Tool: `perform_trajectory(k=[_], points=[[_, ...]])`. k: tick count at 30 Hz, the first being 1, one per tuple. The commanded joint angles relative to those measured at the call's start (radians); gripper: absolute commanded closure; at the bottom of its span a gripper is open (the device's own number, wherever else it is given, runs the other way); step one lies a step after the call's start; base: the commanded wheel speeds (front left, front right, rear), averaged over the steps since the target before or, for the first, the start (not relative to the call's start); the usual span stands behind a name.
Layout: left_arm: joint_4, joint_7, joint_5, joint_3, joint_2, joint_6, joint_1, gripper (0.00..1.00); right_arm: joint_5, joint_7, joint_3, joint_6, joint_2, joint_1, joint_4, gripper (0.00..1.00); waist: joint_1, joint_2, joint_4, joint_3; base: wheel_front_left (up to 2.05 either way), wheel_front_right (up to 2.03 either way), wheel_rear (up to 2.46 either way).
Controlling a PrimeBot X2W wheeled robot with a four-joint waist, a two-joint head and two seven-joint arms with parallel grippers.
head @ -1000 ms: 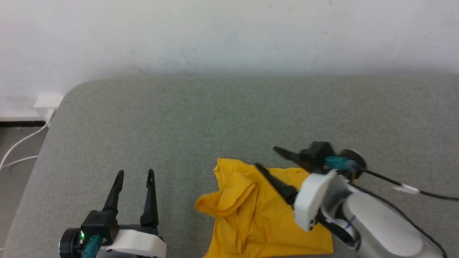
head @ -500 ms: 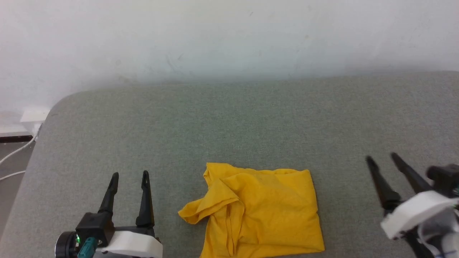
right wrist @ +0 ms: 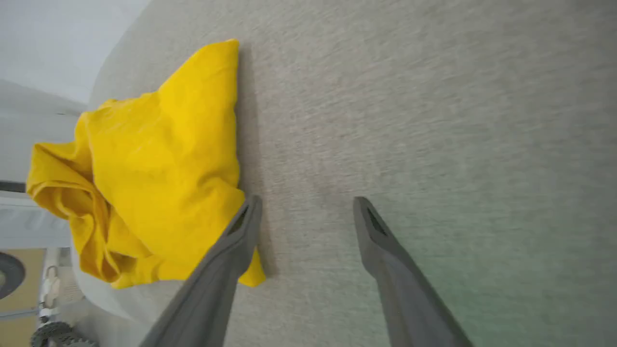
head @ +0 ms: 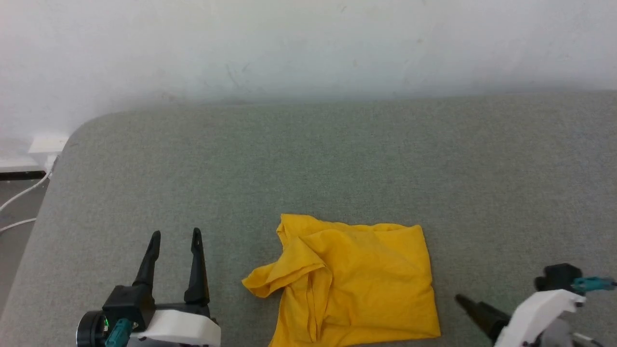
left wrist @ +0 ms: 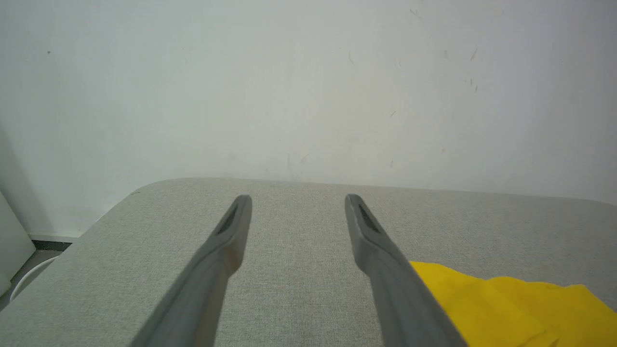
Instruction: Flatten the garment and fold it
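My left gripper (head: 176,233) and right gripper (right wrist: 307,200) flank the garment (head: 356,279) at the near edge of the grey cushion (head: 337,159), fingers spread and empty, the right one likely to close on the garment's right side.

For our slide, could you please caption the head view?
Yellow garment, roughly folded with one bunched edge, lies on the grey cushion, open left hand clear beside it.

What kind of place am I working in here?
Probably a plain indoor room: a grey fabric-covered surface against a white wall, white cables trailing beside it, the yellow garment lying on top.
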Motion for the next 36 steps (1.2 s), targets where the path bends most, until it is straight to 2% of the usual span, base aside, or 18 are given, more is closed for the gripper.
perform_trajectory(k=[1, 4, 7, 12, 13, 14, 15, 19, 28, 30, 36], points=[[-0.004, -0.005, 0.009, 0.003, -0.005, 0.0, -0.008, 0.0, 0.065, 0.047, 0.023, -0.001, 0.024, -0.038, 0.027, 0.0, 0.0, 0.0, 0.008, 0.01, 0.0, 0.0, 0.0], [-0.004, -0.005, 0.01, 0.0, -0.007, 0.0, -0.015, 0.0, 0.131, 0.094, 0.054, -0.001, 0.045, -0.088, 0.081, 0.0, 0.0, 0.0, 0.017, 0.018, 0.0, 0.0, 0.0], [-0.005, -0.005, 0.012, -0.004, -0.01, -0.001, -0.02, 0.0, 0.187, 0.083, 0.078, -0.001, 0.072, -0.144, 0.122, 0.0, 0.0, 0.0, 0.026, 0.026, 0.0, 0.0, 0.0], [-0.005, -0.005, 0.014, -0.007, -0.013, -0.001, -0.023, 0.0, 0.22, 0.077, 0.149, -0.001, 0.079, -0.217, 0.217, 0.0, 0.0, 0.0, 0.038, 0.037, 0.0, 0.0, 0.0], [-0.005, -0.005, 0.014, -0.008, -0.014, -0.002, -0.024, 0.0, 0.225, 0.084, 0.164, -0.001, 0.079, -0.229, 0.238, 0.14, 0.0, 0.0, 0.04, 0.039, 0.0, 0.0, 0.0], [-0.004, -0.005, 0.014, -0.008, -0.014, -0.002, -0.025, 0.0, 0.234, 0.089, 0.178, -0.001, 0.08, -0.241, 0.255, 0.65, 0.0, 0.0, 0.042, 0.04, 0.0, 0.0, 0.0], [-0.003, -0.005, 0.015, -0.009, -0.015, -0.002, -0.026, 0.0, 0.24, 0.09, 0.191, -0.001, 0.079, -0.252, 0.267, 1.0, 0.0, 0.0, 0.044, 0.041, 0.0, 0.0, 0.0], [0.0, -0.005, 0.019, -0.007, -0.015, -0.003, -0.027, 0.0, 0.229, 0.074, 0.258, -0.001, 0.054, -0.285, 0.291, 1.0, 0.0, 0.0, 0.042, 0.038, 0.0, 0.0, 0.0], [-0.005, -0.005, 0.03, 0.01, -0.017, 0.005, -0.002, 0.0, -0.027, -0.042, 0.47, -0.001, -0.042, -0.387, 0.295, 1.0, 0.0, 0.0, -0.015, 0.009, 0.0, 0.0, 0.0], [-0.005, -0.005, 0.031, 0.011, -0.017, 0.006, 0.002, 0.0, -0.057, -0.049, 0.485, -0.001, -0.056, -0.397, 0.288, 1.0, 0.0, 0.0, -0.026, 0.005, 0.0, 0.0, 0.0], [-0.018, -0.005, 0.029, 0.014, -0.019, 0.007, 0.01, 0.0, -0.153, -0.039, 0.528, -0.001, -0.152, -0.418, 0.209, 1.0, 0.0, 0.0, -0.098, 0.016, 0.0, 0.0, 0.0]])
